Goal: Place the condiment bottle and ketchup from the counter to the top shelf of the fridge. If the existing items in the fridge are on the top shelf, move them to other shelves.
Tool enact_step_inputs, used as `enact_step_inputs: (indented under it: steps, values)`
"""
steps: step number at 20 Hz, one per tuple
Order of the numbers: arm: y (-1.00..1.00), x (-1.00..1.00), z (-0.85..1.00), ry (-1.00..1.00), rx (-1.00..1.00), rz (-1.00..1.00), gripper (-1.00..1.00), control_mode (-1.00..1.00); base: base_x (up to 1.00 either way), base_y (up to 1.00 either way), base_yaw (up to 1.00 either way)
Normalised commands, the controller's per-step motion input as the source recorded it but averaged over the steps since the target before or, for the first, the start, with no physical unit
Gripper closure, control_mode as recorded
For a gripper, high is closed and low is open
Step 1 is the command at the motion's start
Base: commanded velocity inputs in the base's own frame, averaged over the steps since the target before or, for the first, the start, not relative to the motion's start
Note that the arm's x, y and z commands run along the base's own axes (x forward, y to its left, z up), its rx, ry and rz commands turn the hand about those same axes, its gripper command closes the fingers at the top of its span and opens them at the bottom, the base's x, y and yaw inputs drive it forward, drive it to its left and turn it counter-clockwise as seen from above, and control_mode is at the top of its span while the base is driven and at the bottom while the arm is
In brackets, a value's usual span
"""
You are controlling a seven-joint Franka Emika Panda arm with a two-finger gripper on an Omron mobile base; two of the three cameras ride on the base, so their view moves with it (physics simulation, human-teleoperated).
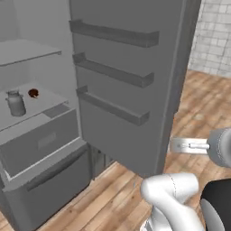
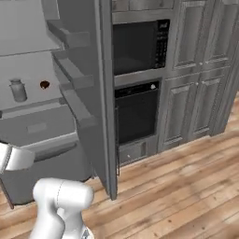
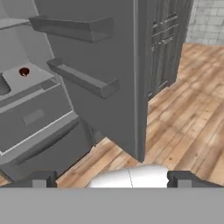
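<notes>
Standing wide apart, the gripper's two dark fingertips hold and touch nothing, low before the open fridge. Inside, the grey milk can and the brown drumstick sit near each other on the lower shelf, beneath the bare top shelf. No readable writing shows.

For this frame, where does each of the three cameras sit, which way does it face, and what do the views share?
Left base view: behind the arm's left, facing the open fridge and door; white arm at lower right.
Right base view: behind the arm's right, facing the door edge and wall ovens; arm at lower left.
Hand view: on the hand, facing the fridge; open end effector at the bottom.
Shared: milk can and drumstick on one shelf.
</notes>
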Motion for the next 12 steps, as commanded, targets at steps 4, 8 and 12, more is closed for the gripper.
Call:
enact_step_inputs:
  steps: [4, 8, 12]
  values:
    - [0.00, 0.00, 0.00, 0.00, 0.00, 0.00, -1.00, 1.00, 0.00, 0.00, -0.99]
    - [0.00, 0.00, 0.00, 0.00, 0.00, 0.00, -1.00, 1.00, 0.00, -0.11, -0.89]
    - [0.00, 0.00, 0.00, 0.00, 0.00, 0.00, -1.00, 1.00, 0.06, -0.41, -0.72]
